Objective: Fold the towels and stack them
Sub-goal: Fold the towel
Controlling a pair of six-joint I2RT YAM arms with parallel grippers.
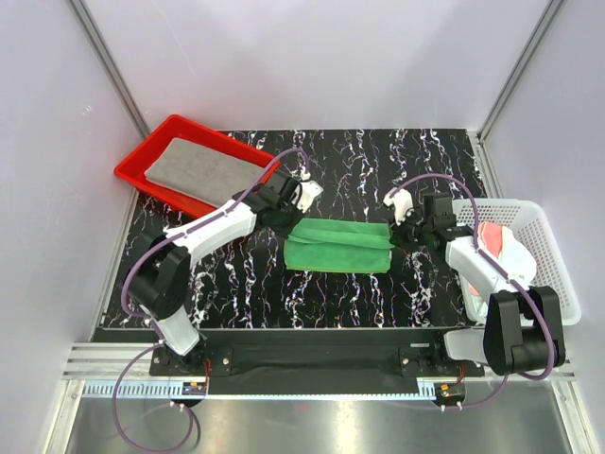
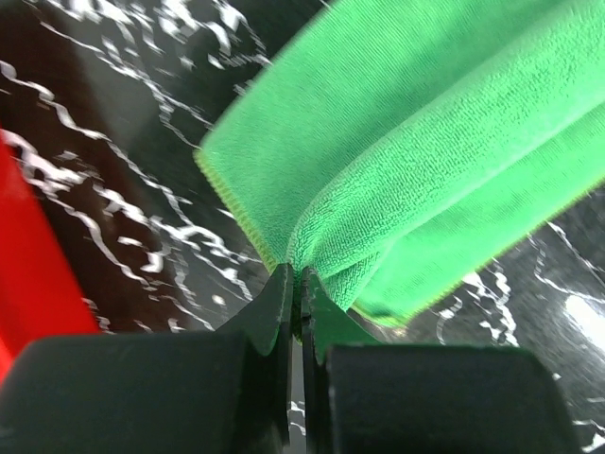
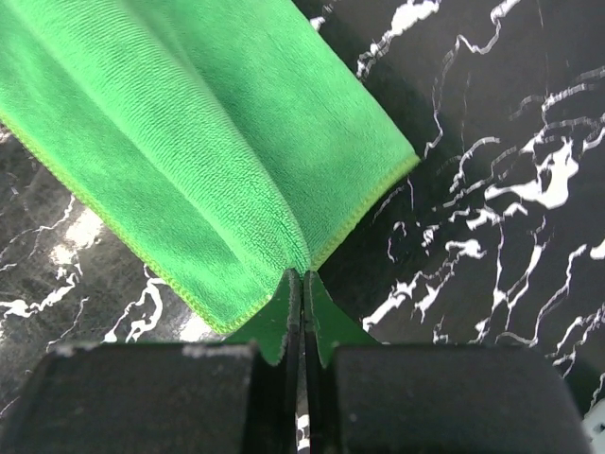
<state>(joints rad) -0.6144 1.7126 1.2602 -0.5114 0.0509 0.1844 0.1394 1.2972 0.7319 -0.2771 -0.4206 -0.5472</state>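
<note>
The bright green towel [image 1: 338, 246] lies as a long folded strip in the middle of the table. My left gripper [image 1: 286, 210] is shut on its left end, and the cloth [image 2: 416, 161] bunches at the closed jaws [image 2: 298, 279]. My right gripper [image 1: 408, 227] is shut on its right end [image 3: 198, 142], pinching an edge at the jaw tips [image 3: 302, 276]. The grey towel [image 1: 200, 165] lies folded flat in the red tray [image 1: 142, 156]. The salmon-pink towel [image 1: 492, 238] and the white towel [image 1: 515, 257] lie in the white mesh basket [image 1: 548, 284].
The red tray stands at the back left, close behind my left arm. The white basket stands at the right edge, beside my right arm. White walls and metal posts enclose the black marbled table [image 1: 331, 293].
</note>
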